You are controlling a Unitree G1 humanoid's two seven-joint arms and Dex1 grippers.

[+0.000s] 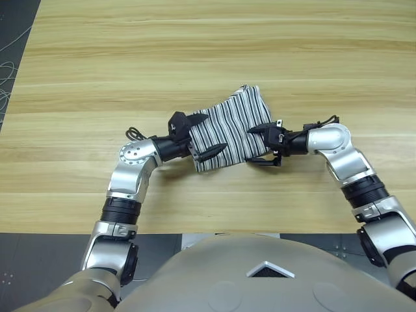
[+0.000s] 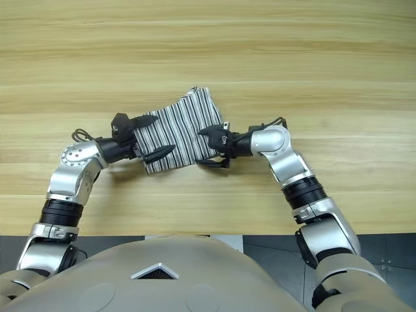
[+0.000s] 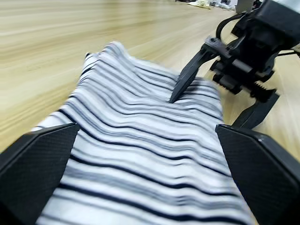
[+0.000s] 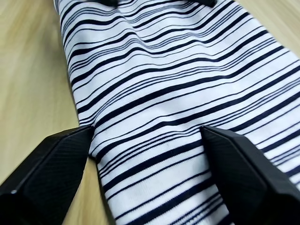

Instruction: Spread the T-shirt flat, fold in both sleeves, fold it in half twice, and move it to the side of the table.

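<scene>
The T-shirt (image 1: 227,133), white with dark stripes, lies folded into a small rectangle in the middle of the wooden table (image 1: 208,52). My left gripper (image 1: 212,134) is at the shirt's left edge, open, its two fingers spread wide over the cloth (image 3: 140,140). Facing it at the right edge is my right gripper (image 1: 256,145), also open; one fingertip (image 3: 180,86) rests on the fabric and the other lies by the near corner. In the right wrist view the striped cloth (image 4: 164,93) spans the gap between the black fingers (image 4: 47,173).
Bare wood surrounds the shirt on all sides. The table's left edge (image 1: 23,65) borders a dark floor with loose cables (image 1: 5,78). The near edge (image 1: 214,232) runs beneath both arms.
</scene>
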